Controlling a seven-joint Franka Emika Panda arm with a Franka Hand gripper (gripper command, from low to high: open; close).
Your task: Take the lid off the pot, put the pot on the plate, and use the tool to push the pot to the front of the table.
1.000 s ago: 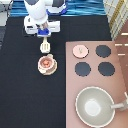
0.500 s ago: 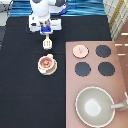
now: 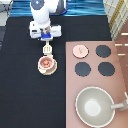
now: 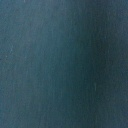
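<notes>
I see my gripper (image 3: 46, 37) holding the tool (image 3: 47, 49). The pot (image 3: 46, 63) sits on the plate (image 3: 40, 69), touching the tool's blade. The lid (image 3: 79, 50) lies on the stove.

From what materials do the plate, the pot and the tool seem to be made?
The plate looks like matte tan wood, judging by its dull cream rim. The pot on it looks like pink plastic, with a reddish-brown inside; this is uncertain. The tool looks like cream plastic or pale wood, with a slotted blade. The gripper holds the tool.
</notes>
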